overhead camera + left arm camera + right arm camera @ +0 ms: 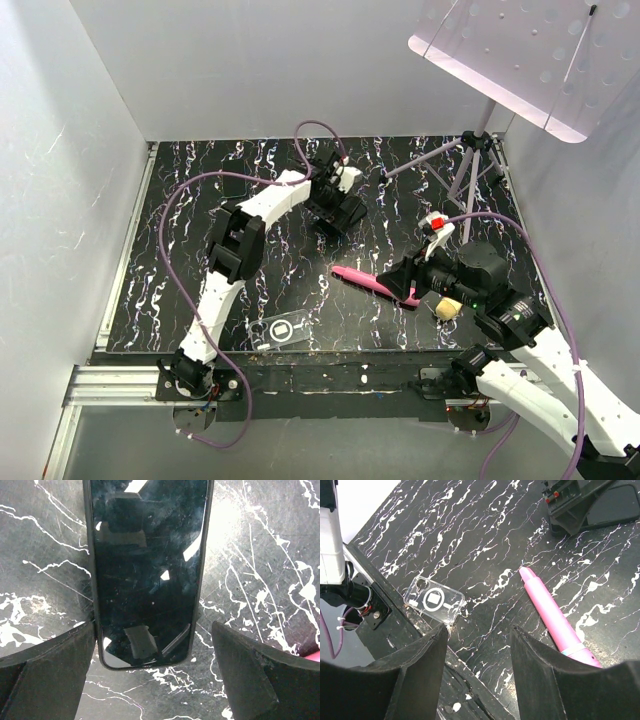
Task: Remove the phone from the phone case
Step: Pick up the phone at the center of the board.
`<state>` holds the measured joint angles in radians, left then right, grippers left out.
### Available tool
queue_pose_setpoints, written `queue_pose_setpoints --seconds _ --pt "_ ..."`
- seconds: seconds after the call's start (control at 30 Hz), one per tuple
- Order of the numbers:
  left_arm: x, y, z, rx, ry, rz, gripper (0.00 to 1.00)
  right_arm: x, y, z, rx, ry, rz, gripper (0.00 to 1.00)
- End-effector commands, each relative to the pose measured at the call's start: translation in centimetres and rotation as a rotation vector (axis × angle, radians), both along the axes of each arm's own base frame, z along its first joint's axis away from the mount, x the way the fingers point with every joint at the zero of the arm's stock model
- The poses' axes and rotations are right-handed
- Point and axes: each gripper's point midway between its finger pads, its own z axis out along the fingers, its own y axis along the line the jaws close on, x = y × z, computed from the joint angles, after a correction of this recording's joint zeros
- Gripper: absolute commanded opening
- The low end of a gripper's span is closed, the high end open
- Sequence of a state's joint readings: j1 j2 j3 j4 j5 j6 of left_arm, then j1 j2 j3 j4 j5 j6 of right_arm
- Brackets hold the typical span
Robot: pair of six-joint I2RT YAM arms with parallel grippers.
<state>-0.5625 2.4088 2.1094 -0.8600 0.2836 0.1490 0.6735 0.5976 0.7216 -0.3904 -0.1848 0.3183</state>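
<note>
L tool (152, 630) wide apart astride phone (147, 565), no grip; R tool (479, 635) half apart, empty.

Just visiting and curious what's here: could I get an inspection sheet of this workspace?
Surface: black marble-patterned tabletop, white veins.
Job's things: glossy black smartphone lies flat, out of its case; thin clear plastic phone case, empty, near the front edge.
Clutter: pink plastic pen.
End effectors: left end effector open, straddling the smartphone; right end effector open, empty.
Cables: purple cables looping along both arms.
Surroundings: white walls; perforated panel on a tripod.
</note>
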Motion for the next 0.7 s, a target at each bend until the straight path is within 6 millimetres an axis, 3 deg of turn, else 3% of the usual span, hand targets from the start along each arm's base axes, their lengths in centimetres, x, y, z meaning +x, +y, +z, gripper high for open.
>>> queue_pose_setpoints --seconds 0.0,0.27,0.37,0.43,0.5,0.53,0.67 --pt "0.2 -1.5 0.1 0.04 -0.048 0.019 0.98 0.5 0.4 1.2 0.041 -0.031 -0.006 0.59" --pt "0.7 -0.2 -2.4 0.251 -0.116 0.072 0.98 0.5 0.0 0.8 0.043 -0.012 -0.033 0.59" --pt "0.6 0.6 -3.1 0.302 -0.097 0.078 0.91 0.5 -0.2 0.8 0.045 -0.01 -0.045 0.59" --pt "0.3 1.0 -3.4 0.324 -0.084 0.067 0.78 0.6 -0.3 0.8 0.046 -0.011 -0.053 0.59" --pt "-0.3 1.2 -3.6 0.331 -0.061 0.054 0.5 0.8 -0.3 0.8 0.045 -0.006 -0.062 0.59" --pt "-0.7 1.4 -3.7 0.336 -0.047 0.046 0.42 0.8 -0.3 0.8 0.042 -0.001 -0.066 0.59" --pt "-2.4 2.3 -3.1 0.338 -0.008 0.027 0.23 1.1 0.0 0.7 0.045 0.02 -0.07 0.59"
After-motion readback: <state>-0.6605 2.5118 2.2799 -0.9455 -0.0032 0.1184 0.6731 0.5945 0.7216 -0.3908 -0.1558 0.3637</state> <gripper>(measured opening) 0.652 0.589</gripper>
